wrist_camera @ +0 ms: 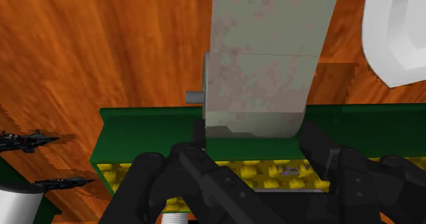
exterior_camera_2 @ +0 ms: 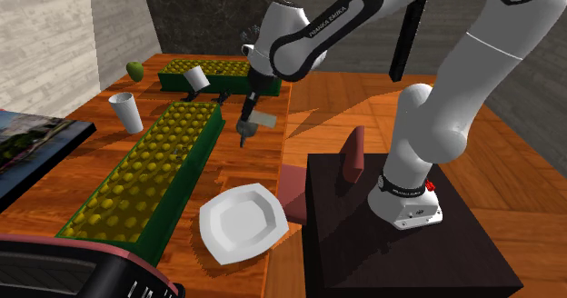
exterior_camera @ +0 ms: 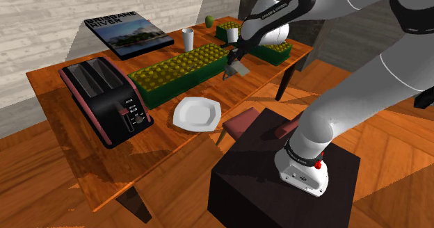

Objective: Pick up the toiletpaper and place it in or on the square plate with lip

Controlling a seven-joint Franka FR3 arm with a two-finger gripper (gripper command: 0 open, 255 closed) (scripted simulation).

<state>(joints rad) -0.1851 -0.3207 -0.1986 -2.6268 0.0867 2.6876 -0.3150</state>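
Two green trays (exterior_camera: 177, 70) are carrying yellow pieces (exterior_camera_2: 154, 164); the gripper (exterior_camera: 233, 65) is clasping the grey toiletpaper (wrist_camera: 263, 59) over the table (exterior_camera: 83, 150), apart from the white square plate (exterior_camera_2: 238, 222).

Glossy grained wood table (exterior_camera: 49, 87), smooth white plate (exterior_camera: 197, 114), mottled matt grey toiletpaper (wrist_camera: 263, 59)

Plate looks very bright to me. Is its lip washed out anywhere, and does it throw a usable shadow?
Shoulder view: the square plate is evenly white, its lip only faintly shaded. Second exterior view: the lip reads clearly, but no dark shadow lies along its near edge. Wrist view: the plate is a flat bright patch beside the grey roll, rim barely shaded.
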